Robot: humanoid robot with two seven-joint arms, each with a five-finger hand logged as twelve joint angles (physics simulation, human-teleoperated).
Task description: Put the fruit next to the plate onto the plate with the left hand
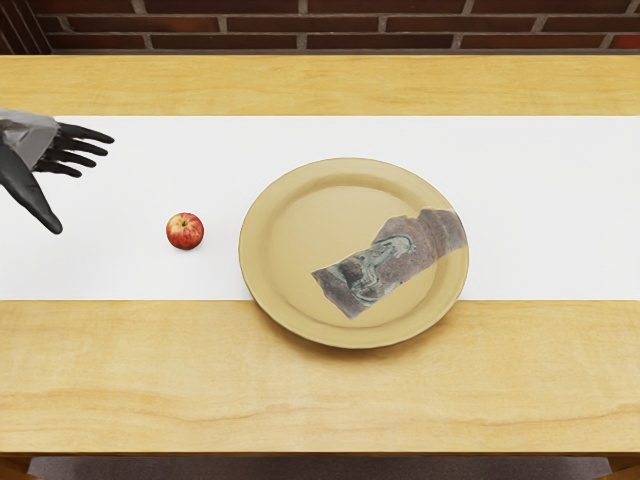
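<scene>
Closest to me lies the bare front strip of the wooden table (320, 390), its pale grain running from side to side across the bottom of the view. Beyond it a white runner (560, 200) crosses the whole tabletop. At the far left my left hand (45, 160) comes in from the edge, hovering over the runner's upper left corner with nothing in it: the dark fingers (85, 133) are stretched out and slightly fanned, pointing right, while the thumb (40, 205) hangs down and away from them, toward me. The hand is loose and spread, and I cannot see it touching anything. To its right, apart from the thumb tip, the apple (184, 231) rests on the white runner, small and red with a yellowish patch and a dark dimple at its top. It lies just beside the plate (300, 200), off its left rim with a narrow gap of white between them, so the fruit is not on the plate. The plate is wide, round and tan, lying flat on the runner with its near rim lapping onto the bare wood. On its right half sits a slanted grey-brown patch (395, 262) with a greenish figure, rising toward the right rim. Behind the table's far edge shows a brick wall (320, 25).
</scene>
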